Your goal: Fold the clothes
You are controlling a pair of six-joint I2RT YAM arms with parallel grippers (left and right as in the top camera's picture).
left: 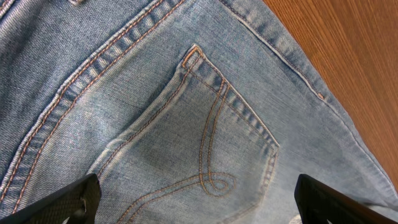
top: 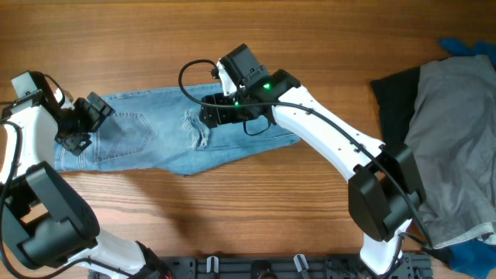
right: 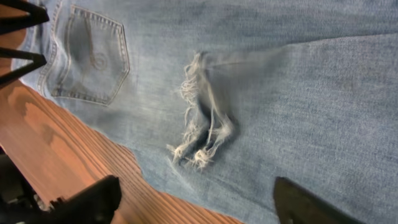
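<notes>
Lying flat, the jeans (top: 147,139) sit beneath the left tool (left: 199,202) and right tool (right: 196,199), both spread apart.

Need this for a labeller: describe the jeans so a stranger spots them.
On the wooden table, look left of centre. The jeans lie flat there: light blue denim with a frayed tear, unlike the grey garment heaped far right.

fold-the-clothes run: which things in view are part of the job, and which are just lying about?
Job:
- light blue jeans
- left gripper, fingers open over the back pocket
- right gripper, fingers open over the frayed tear

Lying about, heaped at the far right:
- grey garment
- black fabric
- bright blue fabric
</notes>
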